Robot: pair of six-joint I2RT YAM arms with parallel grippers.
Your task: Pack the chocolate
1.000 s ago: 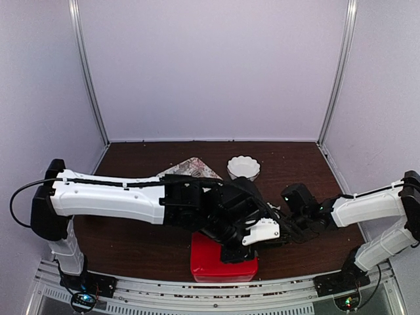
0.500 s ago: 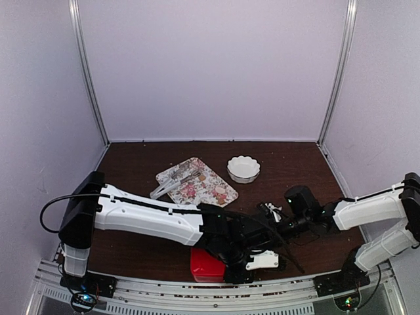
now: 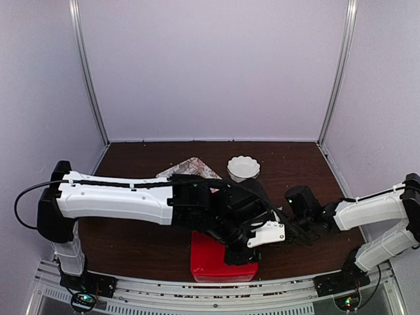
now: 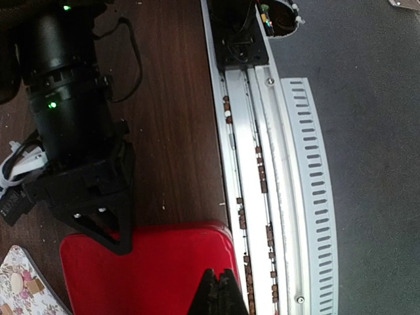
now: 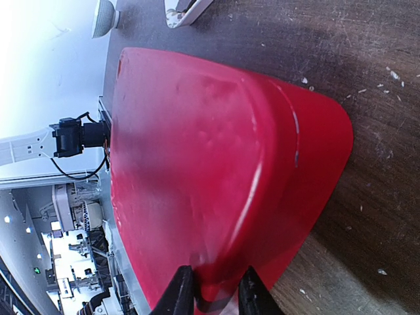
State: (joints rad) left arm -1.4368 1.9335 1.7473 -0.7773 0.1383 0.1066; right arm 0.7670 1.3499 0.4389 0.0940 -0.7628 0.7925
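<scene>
A red box [image 3: 220, 262] lies flat at the table's front centre. My right gripper [image 5: 213, 295] is shut on its rim, one finger on each side. It also shows in the left wrist view [image 4: 98, 226], at the box's corner. My left gripper [image 4: 220, 279] is shut and empty, and hangs just above the red box [image 4: 144, 269] near its front edge. In the top view the left gripper [image 3: 241, 257] sits over the box. Two tan patches are part of the print on the corner of the flower-print tray [image 4: 10, 298]. The chocolate is hidden.
A white scalloped bowl [image 3: 243, 168] stands at the back. The flower-print tray [image 3: 193, 164] is mostly hidden under my left arm. The metal rail [image 4: 262, 164] runs along the table's front edge, with small brown bits in its channel.
Half a second ago my left arm was swung low toward the front edge, leaving the tray uncovered. It has moved back over the tray and the red box. The right arm has barely moved.
</scene>
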